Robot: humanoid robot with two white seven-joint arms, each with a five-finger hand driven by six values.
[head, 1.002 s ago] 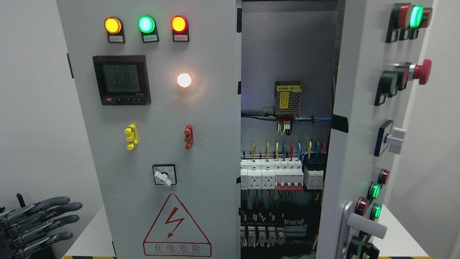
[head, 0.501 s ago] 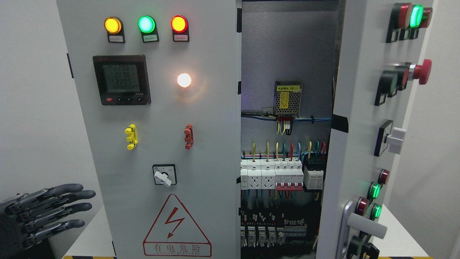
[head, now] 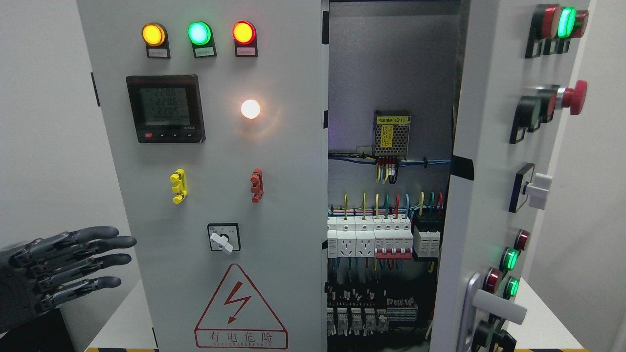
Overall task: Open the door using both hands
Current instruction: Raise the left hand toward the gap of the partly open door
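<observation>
Left hand (head: pixel 58 269) in at eight o'clock, fingers (head: pixel 110 242) stretched flat and slightly spread, holding nothing, tips pointing at the outer edge of the left door (head: pixel 215 146) and just short of it. No right hand in the picture.

The cabinet stands on a white table (head: pixel 120 322). Its left door fills the centre-left and looks shut, or nearly so; the right door (head: pixel 489 171) at three o'clock is swung out, edge-on to the camera, with the wiring and breakers (head: pixel 386 239) showing in the gap between the two.

How will that left door handle? Painted sheet steel, stiff, smooth and probably slippery under the fingers, and loaded with a meter (head: pixel 165 108), lamps and switches, so likely some weight on the hinges. I see no handle on its face. The best purchase looks like its free vertical edge (head: pixel 324 195) by the opening, at about three o'clock from the hand: hook the fingers around that lip and pull. Keep off the rotary switch (head: pixel 223 238) and the buttons, and stay clear of the live parts inside.
</observation>
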